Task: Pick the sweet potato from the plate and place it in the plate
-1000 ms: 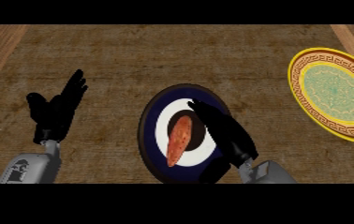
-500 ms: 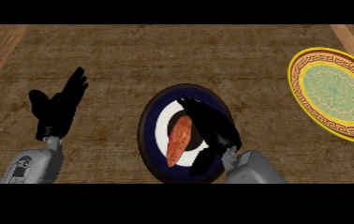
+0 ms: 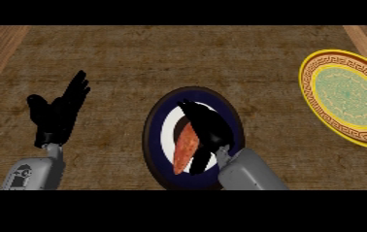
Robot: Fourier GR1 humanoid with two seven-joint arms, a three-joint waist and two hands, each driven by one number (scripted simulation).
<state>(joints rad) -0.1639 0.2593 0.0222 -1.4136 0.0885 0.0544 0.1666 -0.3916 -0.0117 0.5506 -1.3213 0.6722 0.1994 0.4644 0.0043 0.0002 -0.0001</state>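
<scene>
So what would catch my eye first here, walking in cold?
Probably the dark plate with white rings at the centre, where an orange sweet potato lies with the black right hand over it. Next, the yellow patterned plate at the right edge. The left hand rests open at the left, fingers up.

Brown wood-grain counter (image 3: pixel 143 61), dark blue plate (image 3: pixel 156 124) near its front middle, yellow-rimmed plate (image 3: pixel 315 75) (partly cut off) at right edge
</scene>
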